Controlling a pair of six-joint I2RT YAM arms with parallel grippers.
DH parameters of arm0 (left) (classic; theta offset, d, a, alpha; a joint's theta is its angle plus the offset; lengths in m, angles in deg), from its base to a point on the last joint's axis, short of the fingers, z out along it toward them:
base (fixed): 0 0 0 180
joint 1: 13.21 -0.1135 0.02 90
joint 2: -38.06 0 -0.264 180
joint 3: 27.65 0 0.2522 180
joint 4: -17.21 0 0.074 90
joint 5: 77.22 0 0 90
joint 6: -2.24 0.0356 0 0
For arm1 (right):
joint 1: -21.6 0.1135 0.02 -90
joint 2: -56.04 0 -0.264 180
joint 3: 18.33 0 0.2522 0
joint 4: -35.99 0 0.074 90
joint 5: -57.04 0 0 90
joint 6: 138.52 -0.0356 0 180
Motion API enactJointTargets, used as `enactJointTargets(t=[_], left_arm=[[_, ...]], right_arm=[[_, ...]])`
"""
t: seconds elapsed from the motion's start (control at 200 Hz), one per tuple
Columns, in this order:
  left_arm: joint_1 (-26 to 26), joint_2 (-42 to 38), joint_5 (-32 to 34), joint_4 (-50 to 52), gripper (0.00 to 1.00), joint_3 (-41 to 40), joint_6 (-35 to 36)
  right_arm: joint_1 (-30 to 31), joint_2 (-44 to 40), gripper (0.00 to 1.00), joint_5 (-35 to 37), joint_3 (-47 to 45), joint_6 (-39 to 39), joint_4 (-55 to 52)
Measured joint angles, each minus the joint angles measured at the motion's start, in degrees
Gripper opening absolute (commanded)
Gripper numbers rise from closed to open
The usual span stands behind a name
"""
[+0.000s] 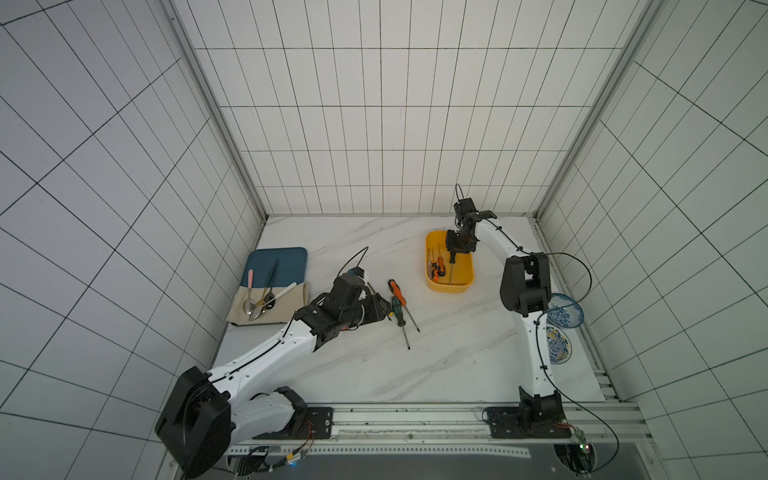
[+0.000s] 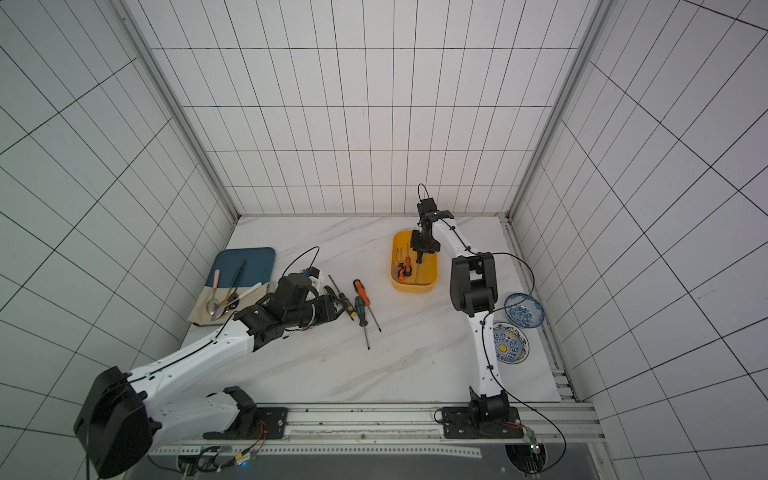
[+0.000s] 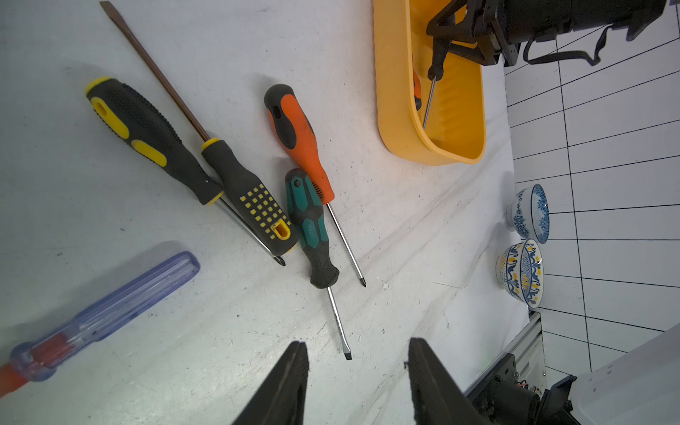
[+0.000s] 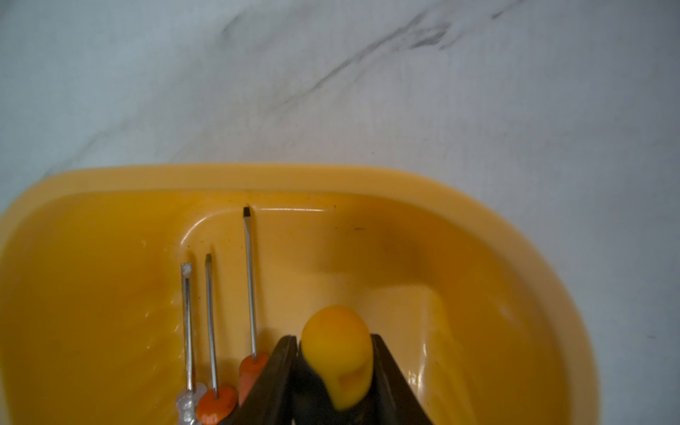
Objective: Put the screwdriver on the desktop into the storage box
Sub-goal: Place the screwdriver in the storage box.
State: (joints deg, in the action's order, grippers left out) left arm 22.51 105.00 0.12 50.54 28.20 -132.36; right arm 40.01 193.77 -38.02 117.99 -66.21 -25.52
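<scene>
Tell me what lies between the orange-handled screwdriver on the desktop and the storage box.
Nothing: bare desktop separates the orange-handled screwdriver from the storage box, in both top views.

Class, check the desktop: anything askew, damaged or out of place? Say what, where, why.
On the desktop, the thick yellow-and-black screwdriver and the slim one lie pressed together, tips opposite ways; nothing looks damaged or spilled.

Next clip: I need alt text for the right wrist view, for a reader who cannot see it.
The right tool grips a yellow-capped screwdriver by its handle over the yellow-orange storage box. Three smaller screwdrivers lie side by side in the box, tips pointing at its rounded end wall; white marble desktop lies beyond.
</scene>
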Motion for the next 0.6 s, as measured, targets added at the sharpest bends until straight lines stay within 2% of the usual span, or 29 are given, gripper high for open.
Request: enactJointTargets(t=[0.18, 0.5, 0.6], left_arm=[[0.00, 0.00, 0.20, 0.00, 0.48, 0.00, 0.00], [-0.26, -0.02, 0.74, 0.87, 0.49, 0.00, 0.02], [-0.59, -0.07, 1.05, 1.33, 0.55, 0.00, -0.04]], right_arm=[[0.00, 0.00, 0.42, 0.00, 0.02, -0.13, -0.13], [0.37, -0.61, 0.42, -0.02, 0.02, -0.94, -0.48], [0.63, -2.67, 0.42, -0.02, -0.15, -1.33, -0.57]])
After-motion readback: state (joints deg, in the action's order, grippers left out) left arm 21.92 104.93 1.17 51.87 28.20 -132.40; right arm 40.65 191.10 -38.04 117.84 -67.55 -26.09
